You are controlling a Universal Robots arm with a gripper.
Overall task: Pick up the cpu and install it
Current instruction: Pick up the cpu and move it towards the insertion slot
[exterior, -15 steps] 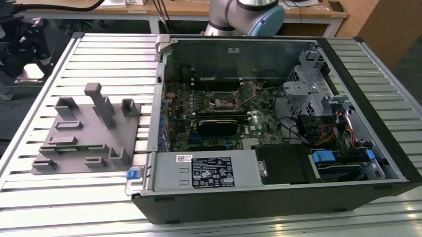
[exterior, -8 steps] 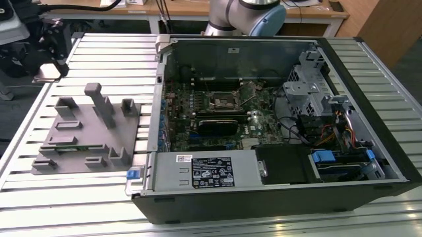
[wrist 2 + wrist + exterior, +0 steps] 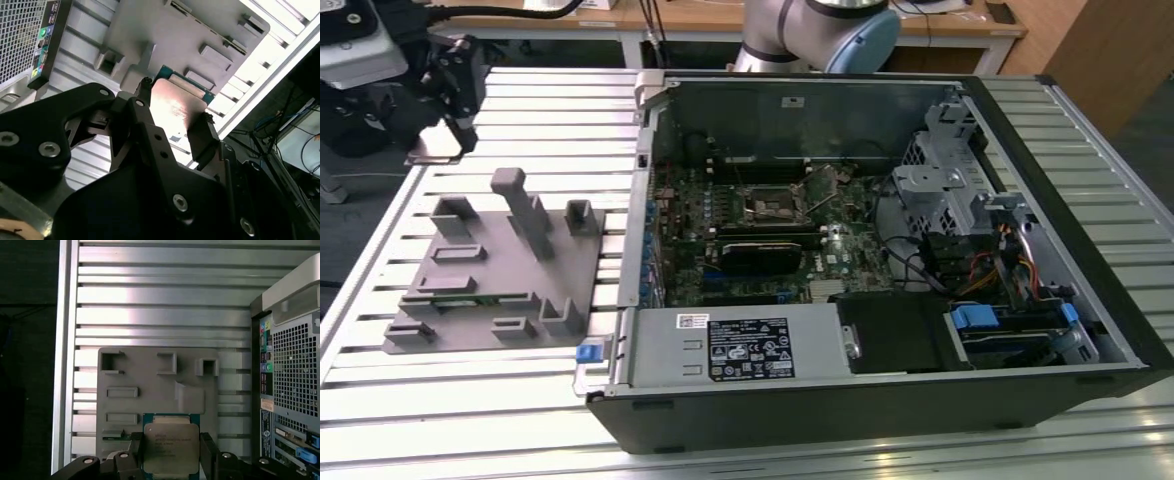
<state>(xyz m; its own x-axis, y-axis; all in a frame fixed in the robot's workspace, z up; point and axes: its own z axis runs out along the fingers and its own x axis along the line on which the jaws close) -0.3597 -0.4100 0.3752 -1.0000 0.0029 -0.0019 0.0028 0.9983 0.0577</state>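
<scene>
My gripper [image 3: 171, 456] is shut on the cpu [image 3: 171, 446], a small square chip with a pale metal top and a green rim. A black finger [image 3: 207, 452] presses each of two opposite edges. In the second wrist view the cpu [image 3: 176, 106] shows its shiny face between the fingers of the gripper [image 3: 175, 114]. The exterior view has the gripper [image 3: 440, 135] at the far left, holding the cpu [image 3: 434, 148] up in the air beyond the grey plastic fixture [image 3: 480, 270]. The black socket frame [image 3: 771, 207] lies on the motherboard inside the open computer case [image 3: 881, 400].
The grey fixture [image 3: 150, 385] lies on the ribbed aluminium table [image 3: 400, 400] and holds a green memory stick [image 3: 467, 298]. The case's tall side walls, a drive cage [image 3: 961, 190] and cables [image 3: 987, 270] surround the motherboard. The table edge [image 3: 62, 365] drops off near the fixture.
</scene>
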